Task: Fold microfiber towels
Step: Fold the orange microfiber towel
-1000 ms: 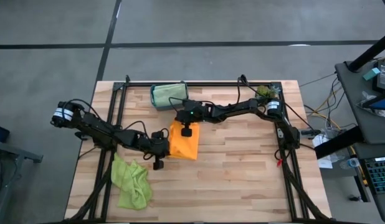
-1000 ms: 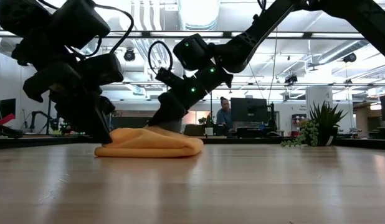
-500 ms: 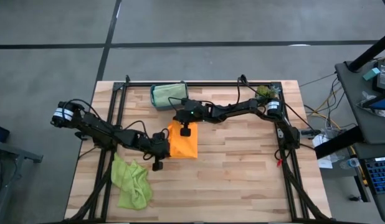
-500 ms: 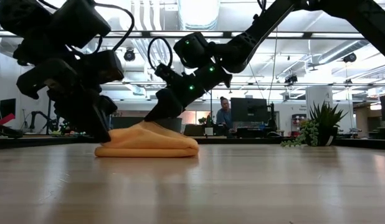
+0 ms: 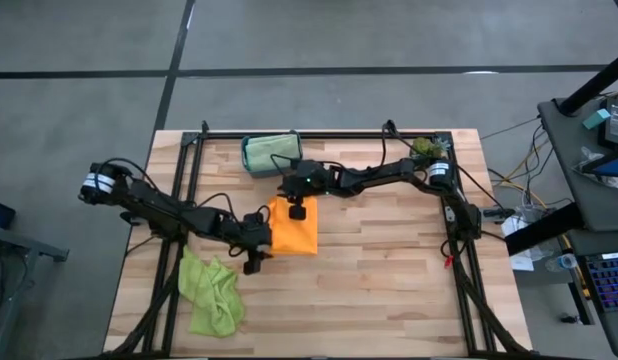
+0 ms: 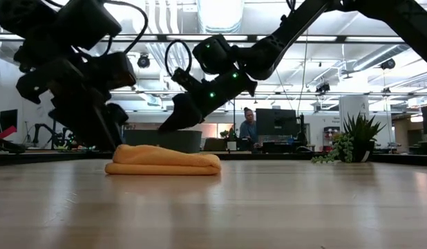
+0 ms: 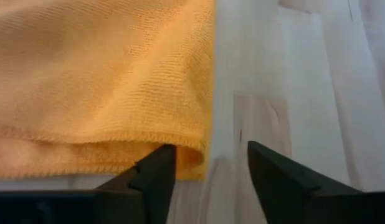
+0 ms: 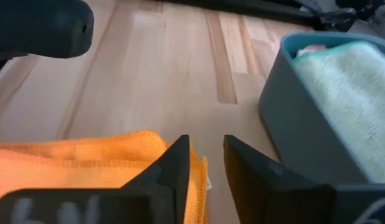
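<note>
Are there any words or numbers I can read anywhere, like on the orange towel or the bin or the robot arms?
None can be read.
Orange towel: plain cloth; only a tiny tag at its edge in the right wrist view, too small to read.
Teal bin: no label showing.
Left gripper and right gripper: no readable markings.
Screens in the room behind the table: too far to read.

An open-plan lab or office: a wooden table (image 5: 389, 280) on grey concrete floor (image 5: 339, 40), ceiling lights (image 6: 220, 10), computer monitors (image 6: 274, 124), a seated person (image 6: 249, 126) behind.
</note>
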Controlling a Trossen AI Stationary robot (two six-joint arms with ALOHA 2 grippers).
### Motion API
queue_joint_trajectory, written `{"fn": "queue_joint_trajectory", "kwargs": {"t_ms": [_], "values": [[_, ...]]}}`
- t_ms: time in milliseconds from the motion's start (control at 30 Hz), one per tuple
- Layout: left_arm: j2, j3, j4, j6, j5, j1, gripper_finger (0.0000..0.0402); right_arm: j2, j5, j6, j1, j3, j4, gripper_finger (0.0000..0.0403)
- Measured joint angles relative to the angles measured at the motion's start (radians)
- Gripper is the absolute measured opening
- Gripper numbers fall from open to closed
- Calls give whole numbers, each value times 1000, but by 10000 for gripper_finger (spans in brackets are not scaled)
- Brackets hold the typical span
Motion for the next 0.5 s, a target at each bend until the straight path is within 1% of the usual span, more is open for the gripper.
{"fn": "queue_joint_trajectory", "kwargs": {"t_ms": [100, 200, 367, 500], "values": [[-39, 5, -42, 6, 0, 0, 208, -28, 0, -3, 0, 1, -13, 105], [-94, 7, -75, 27, 3, 0, 220, -66, -1, -4, 5, 2, -70, 116], [-149, 4, -74, 26, 3, 0, 216, -156, -8, 4, 52, -35, -180, 118], [-141, -7, -78, 23, 3, 0, 204, -236, -8, 50, 119, -100, -215, 106]]}}
